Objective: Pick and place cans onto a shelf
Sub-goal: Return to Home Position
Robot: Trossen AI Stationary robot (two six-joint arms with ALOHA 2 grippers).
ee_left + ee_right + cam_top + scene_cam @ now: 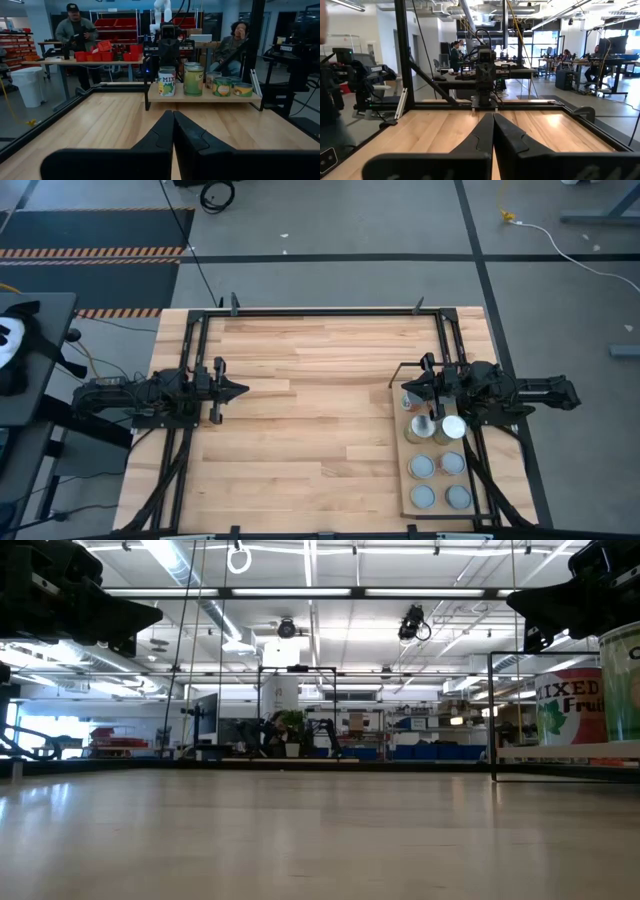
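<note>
With the cans (422, 467) standing in 2 rows on the shelf (405, 472) at the table's (320, 410) right side, withdraw the right gripper (403, 389), fingers pressed together, level and clear above their tops, mirroring the left gripper (238, 390), fingers likewise together.

**Cans in two rows on a shelf at the table's right**

Seen from above, the shelf (405, 480) lies on the table (300, 440) along its right edge, reaching down to the lower right corner. The cans (421, 467) stand on it in two rows, side by side. The right gripper (403, 388) is over the shelf's upper end. The left gripper (243, 390) is opposite, over the table's left part, well apart from the shelf.
</note>
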